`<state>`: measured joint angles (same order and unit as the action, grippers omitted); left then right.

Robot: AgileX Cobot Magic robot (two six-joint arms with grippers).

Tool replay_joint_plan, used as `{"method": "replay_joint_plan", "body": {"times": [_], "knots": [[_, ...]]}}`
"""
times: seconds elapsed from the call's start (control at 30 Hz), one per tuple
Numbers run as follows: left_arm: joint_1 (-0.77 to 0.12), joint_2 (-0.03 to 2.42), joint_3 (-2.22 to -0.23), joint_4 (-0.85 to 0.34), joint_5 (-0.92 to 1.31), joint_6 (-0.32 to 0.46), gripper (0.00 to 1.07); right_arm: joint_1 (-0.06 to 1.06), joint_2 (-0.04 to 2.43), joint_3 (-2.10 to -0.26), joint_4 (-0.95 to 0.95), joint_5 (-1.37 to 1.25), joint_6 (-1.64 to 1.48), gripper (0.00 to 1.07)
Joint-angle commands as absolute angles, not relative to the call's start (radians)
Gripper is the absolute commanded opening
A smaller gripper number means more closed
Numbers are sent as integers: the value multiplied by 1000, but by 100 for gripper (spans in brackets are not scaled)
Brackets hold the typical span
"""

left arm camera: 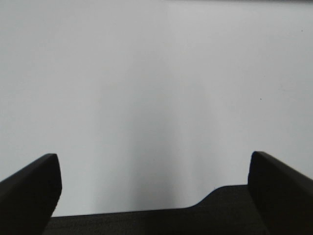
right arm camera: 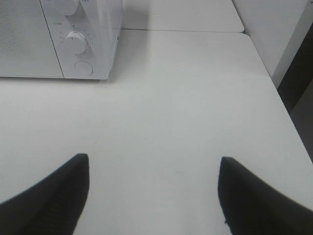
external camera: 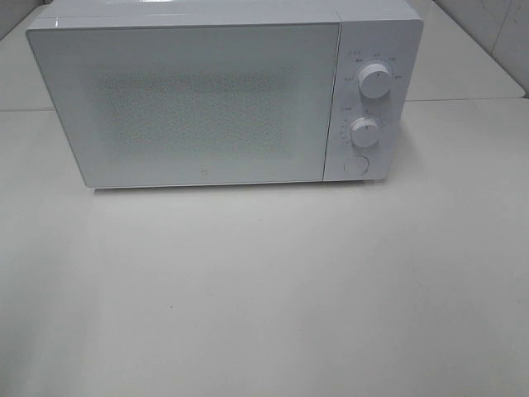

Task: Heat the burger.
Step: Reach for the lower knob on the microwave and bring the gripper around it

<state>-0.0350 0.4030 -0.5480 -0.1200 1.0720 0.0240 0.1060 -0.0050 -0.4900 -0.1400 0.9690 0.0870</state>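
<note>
We see the microwave [external camera: 207,99] shut; left gripper [left arm camera: 154,164] spread wide over what may be the table [left arm camera: 156,73]; right gripper [right arm camera: 154,165] part open, holding nothing.

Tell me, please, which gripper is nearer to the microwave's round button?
Probably the right. The right gripper hangs open over the table with the round button ahead of it; the left gripper sees only bare table, so its place cannot be told.

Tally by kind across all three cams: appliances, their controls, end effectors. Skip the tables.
microwave: 1
knobs: 2, upper knob, lower knob
round button: 1
end effectors: 2, left end effector, right end effector
total: 6
</note>
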Motion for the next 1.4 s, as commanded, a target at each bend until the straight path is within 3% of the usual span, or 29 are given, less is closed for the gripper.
{"method": "replay_joint_plan", "body": {"times": [0.03,0.4,0.77,1.03,1.4], "knots": [[-35,264,-519,-122,1067,23,95,103,-33,-489,-138,962,79,70],[-35,-20,-516,-144,1068,22,95,103,-33,-489,-138,962,79,70],[-33,-25,-515,-152,1067,24,95,103,-33,-489,-141,962,83,70],[64,-25,-515,-149,1067,24,95,103,-33,-489,-141,962,83,70],[64,-23,-515,-149,1067,24,95,104,-33,-489,-141,962,83,70]]}}
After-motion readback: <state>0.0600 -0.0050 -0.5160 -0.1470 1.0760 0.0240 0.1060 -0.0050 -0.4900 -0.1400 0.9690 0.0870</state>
